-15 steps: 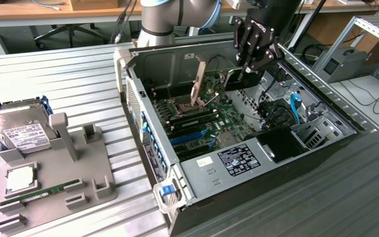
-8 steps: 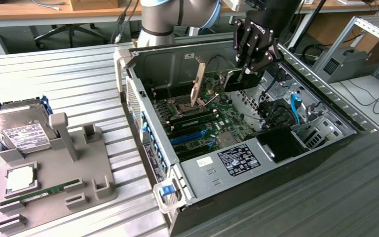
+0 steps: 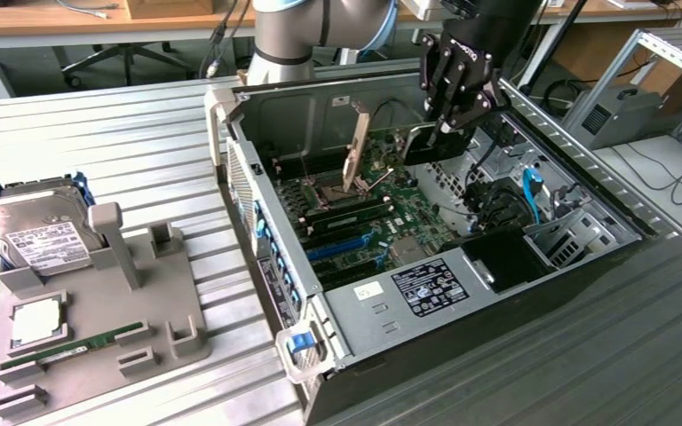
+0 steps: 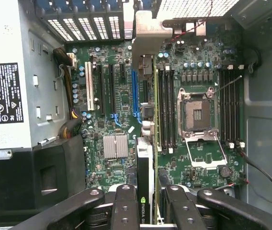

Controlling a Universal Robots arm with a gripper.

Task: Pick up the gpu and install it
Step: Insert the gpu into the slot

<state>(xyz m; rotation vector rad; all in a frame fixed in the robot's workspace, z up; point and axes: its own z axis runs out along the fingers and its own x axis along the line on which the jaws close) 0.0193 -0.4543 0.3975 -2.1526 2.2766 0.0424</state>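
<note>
The claw [image 3: 446, 124] was clamped shut on the gpu [image 4: 144, 163], upper middle of the exterior view, inside the case [image 3: 460, 311] above the board [image 4: 200, 158]. A slight tilt risked its edge missing the blue slot [image 4: 135, 96] and scraping nearby parts, or its bracket [image 4: 145, 33] snagging the rear wall. The card looked thin and dark, held edge-on.
</note>
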